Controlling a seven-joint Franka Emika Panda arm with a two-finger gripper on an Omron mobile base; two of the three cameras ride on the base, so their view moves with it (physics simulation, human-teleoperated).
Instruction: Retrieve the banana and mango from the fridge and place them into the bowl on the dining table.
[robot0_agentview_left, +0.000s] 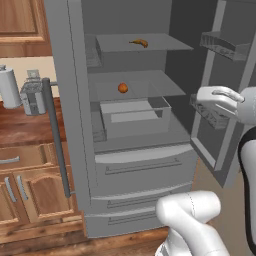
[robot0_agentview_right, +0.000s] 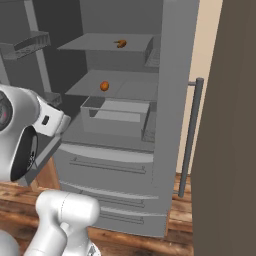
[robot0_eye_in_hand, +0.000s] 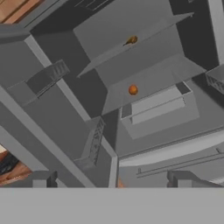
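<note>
The grey fridge (robot0_agentview_left: 140, 170) (robot0_agentview_right: 115, 165) (robot0_eye_in_hand: 166, 148) stands with both upper doors swung open. On its top shelf lies the slim yellow-orange banana (robot0_agentview_left: 140, 43) (robot0_agentview_right: 120, 43) (robot0_eye_in_hand: 131, 40). One shelf lower sits the round orange mango (robot0_agentview_left: 123, 88) (robot0_agentview_right: 104, 86) (robot0_eye_in_hand: 133, 90). My gripper (robot0_eye_in_hand: 113, 181) is open and holds nothing; it hangs in front of the fridge, well short of both fruits and facing them. The bowl and the dining table are out of view.
A box-shaped drawer (robot0_agentview_left: 135, 117) sits under the mango's shelf. The open doors carry bins (robot0_agentview_left: 225, 45) (robot0_agentview_right: 27, 42) and long bar handles (robot0_agentview_left: 55, 140) (robot0_agentview_right: 190, 135). Wooden cabinets (robot0_agentview_left: 30, 195), a toaster (robot0_agentview_left: 32, 97) and a paper roll (robot0_agentview_left: 9, 87) lie left.
</note>
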